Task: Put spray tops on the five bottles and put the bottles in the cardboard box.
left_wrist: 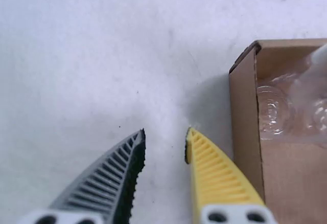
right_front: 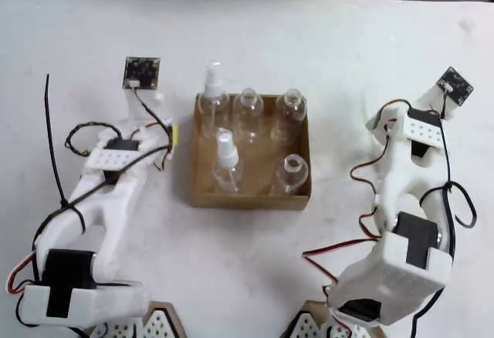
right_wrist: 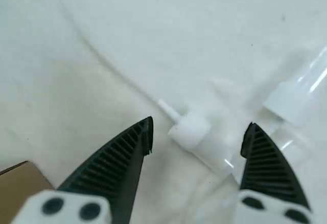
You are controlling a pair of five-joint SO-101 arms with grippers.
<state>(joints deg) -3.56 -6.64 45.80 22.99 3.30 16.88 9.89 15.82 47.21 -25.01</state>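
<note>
My right gripper (right_wrist: 199, 124) sits wide over a spray top (right_wrist: 188, 128) lying on the tabletop (right_wrist: 102, 40), so I'd centre on its white head, close gently, then carry it to an uncapped bottle (right_front: 291, 171) in the cardboard box (right_front: 251, 197), left gripper (left_wrist: 164, 132) part-open alongside.

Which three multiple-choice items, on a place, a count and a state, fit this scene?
1. Where are the five clear plastic bottles? A on a shelf; B in the brown cardboard box; C in a sink.
2. How many wear a white plastic spray top? A none; B two; C five.
3. How is the right tool? A open over a loose spray top; B shut on a bottle; C shut, empty.
1 B: all stand within its walls. 2 B: three necks are bare. 3 A: its fingers stand apart.
</note>
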